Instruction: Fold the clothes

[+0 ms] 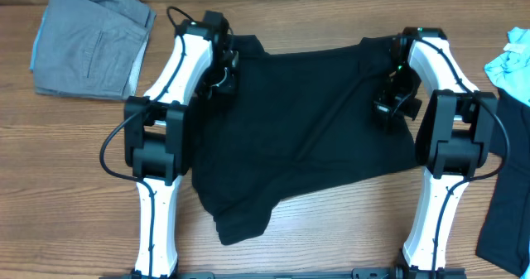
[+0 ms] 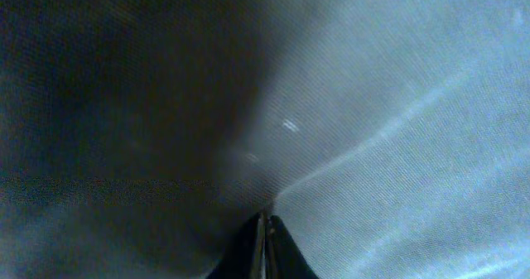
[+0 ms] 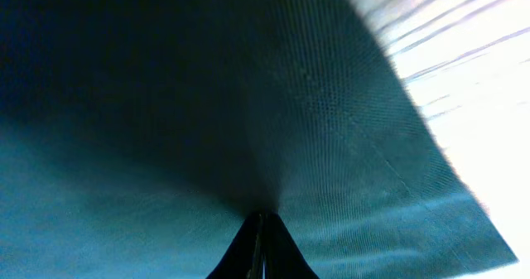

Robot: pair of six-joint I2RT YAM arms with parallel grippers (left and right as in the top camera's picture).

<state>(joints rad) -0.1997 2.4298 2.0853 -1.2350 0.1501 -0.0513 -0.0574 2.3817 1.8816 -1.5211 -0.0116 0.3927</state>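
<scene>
Both pinched tight on cloth: left tool (image 1: 222,70), right tool (image 1: 389,97), with the fabric puckering into each tip. The black garment (image 1: 298,146) lies spread on the bench (image 1: 331,229) between them. I judge it is still being spread out. Next I open both tools and let go of the cloth.

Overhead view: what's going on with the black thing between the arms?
Both arms are working on the black garment, which lies spread out and rumpled on the wooden table. The left hand and the right hand are each pinched shut on its fabric well in from the far edge, one toward each side. It does not look folded yet. Grey trousers lie folded at the far left. A light blue cloth and another dark cloth lie at the right.
</scene>
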